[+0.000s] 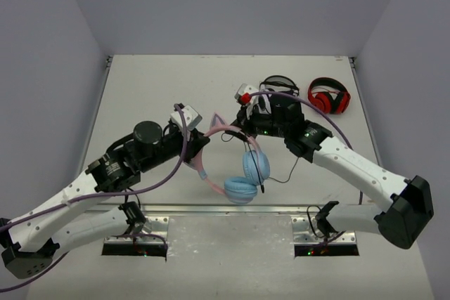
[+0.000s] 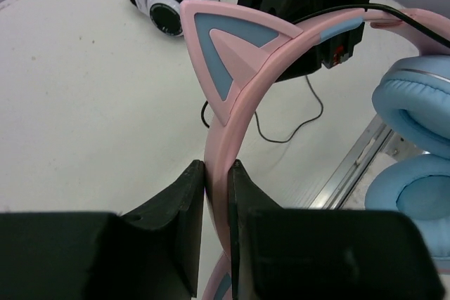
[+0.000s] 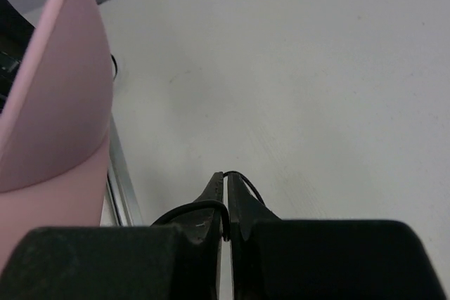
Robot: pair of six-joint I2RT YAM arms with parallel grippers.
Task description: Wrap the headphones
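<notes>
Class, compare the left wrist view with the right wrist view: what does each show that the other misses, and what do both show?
Only left wrist: the left gripper shut on the headband, a cat ear, blue ear cups and white headphones.
Only right wrist: the tips of the right gripper, shut on the cable.
Both: pink headband, black cable, table.

The left arm (image 1: 144, 147) and right arm (image 1: 351, 166) both stretch forward and inward, each with jaws pinched shut.
</notes>
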